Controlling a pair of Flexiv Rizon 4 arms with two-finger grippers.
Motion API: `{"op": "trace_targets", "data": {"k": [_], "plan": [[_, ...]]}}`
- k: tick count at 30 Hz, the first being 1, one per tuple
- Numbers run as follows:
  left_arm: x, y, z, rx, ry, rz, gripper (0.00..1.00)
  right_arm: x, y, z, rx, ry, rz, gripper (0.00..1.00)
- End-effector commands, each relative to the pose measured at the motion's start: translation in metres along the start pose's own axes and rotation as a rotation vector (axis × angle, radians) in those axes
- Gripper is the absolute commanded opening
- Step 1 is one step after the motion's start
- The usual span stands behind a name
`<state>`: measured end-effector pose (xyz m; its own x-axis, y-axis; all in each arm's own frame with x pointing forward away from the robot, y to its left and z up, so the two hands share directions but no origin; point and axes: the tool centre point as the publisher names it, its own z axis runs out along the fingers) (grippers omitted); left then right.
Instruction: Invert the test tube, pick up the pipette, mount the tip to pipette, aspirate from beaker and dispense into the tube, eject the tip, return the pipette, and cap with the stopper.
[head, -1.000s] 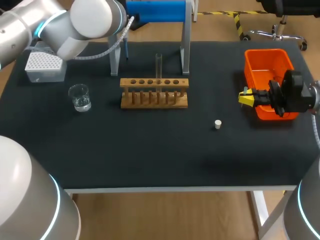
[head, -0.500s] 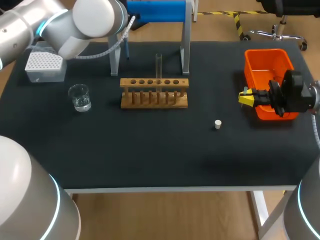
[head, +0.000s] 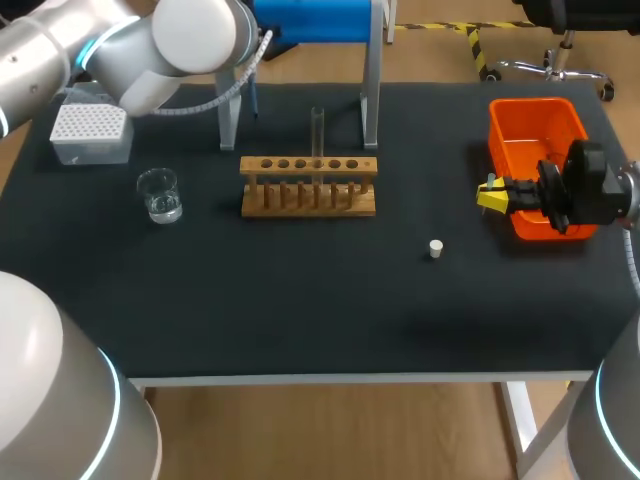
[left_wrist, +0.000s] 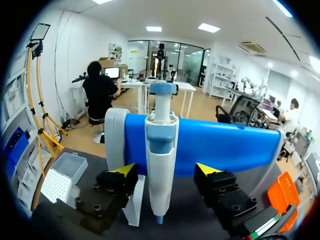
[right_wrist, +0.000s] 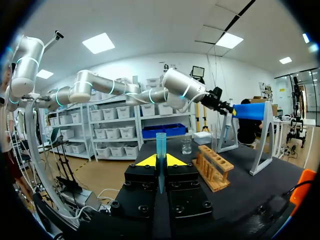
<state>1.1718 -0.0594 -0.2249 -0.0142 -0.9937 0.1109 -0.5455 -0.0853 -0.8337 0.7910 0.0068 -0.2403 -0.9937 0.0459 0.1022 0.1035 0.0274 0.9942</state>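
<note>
Left arm (head: 190, 35) has crept slightly toward the stand; left gripper (left_wrist: 165, 170) has its fingers apart, straddling the hanging pipette (left_wrist: 161, 150), so the pickup looks imminent. Right gripper (right_wrist: 160, 160) is unmoved beside the orange bin (head: 535, 104), fingers clamped on a blue tip (right_wrist: 160, 142).

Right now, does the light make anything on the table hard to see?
Head view: the clear tube in the rack almost vanishes against the black table; the glass beaker shows by bright glints; the white stopper stands out. Left wrist view: the pipette is evenly lit between the open left gripper. Right wrist view: the blue tip in the right gripper looks see-through.
</note>
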Motion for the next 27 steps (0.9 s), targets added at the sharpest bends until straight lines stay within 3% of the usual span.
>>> {"op": "trace_targets", "data": {"k": [1, 3, 4, 6, 7, 27], "plan": [[0.0019, -0.0011, 0.0027, -0.001, -0.003, -0.002, 0.30, 0.0003, -0.0004, -0.0010, 0.000, 0.002, 0.000, 0.00], [0.0022, -0.0010, 0.0027, -0.002, -0.003, -0.001, 0.26, 0.0003, -0.0004, -0.0010, 0.000, 0.002, 0.000, 0.00], [0.0027, -0.0006, 0.0026, -0.003, -0.003, 0.000, 0.15, 0.0003, -0.0004, -0.0010, 0.000, 0.002, 0.000, 0.00], [0.0030, 0.0003, 0.0026, -0.005, -0.003, 0.001, 0.13, 0.0003, -0.0004, -0.0010, 0.000, 0.002, 0.000, 0.00], [0.0032, 0.0012, 0.0025, -0.007, -0.003, 0.001, 0.00, 0.0003, -0.0004, -0.0010, 0.000, 0.002, 0.000, 0.00], [0.0039, 0.0051, -0.0045, 0.011, -0.038, 0.051, 0.00, 0.0003, -0.0004, -0.0010, 0.000, 0.002, 0.000, 0.00]]}}
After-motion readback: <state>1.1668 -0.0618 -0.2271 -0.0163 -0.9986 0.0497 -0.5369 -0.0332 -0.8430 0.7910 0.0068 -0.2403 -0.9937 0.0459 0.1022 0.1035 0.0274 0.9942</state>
